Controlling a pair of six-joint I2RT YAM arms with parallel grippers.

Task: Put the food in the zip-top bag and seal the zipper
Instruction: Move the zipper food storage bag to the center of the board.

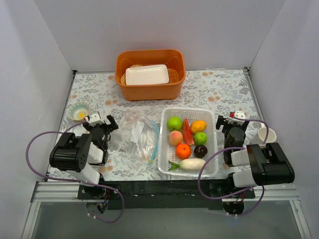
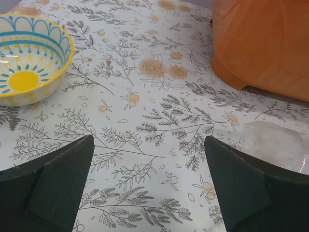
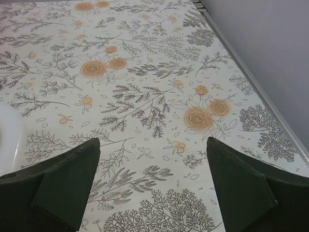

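Both empty: left pincer (image 2: pixel 148 145) and right pincer (image 3: pixel 153 145) gape wide over bare tabletop (image 1: pixel 219 89). The bag (image 1: pixel 138 135) lies flat mid-tabletop toward the near edge, zipper (image 1: pixel 155 142) side just beside the basket (image 1: pixel 189 110); food (image 1: pixel 183 150) all in basket. Suggest left lifts one mouth lip only, right feeds pieces singly.

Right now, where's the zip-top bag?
Top view: the zip-top bag lies flat left of centre, between the left gripper and the white mesh basket, with the orange bin beyond it.
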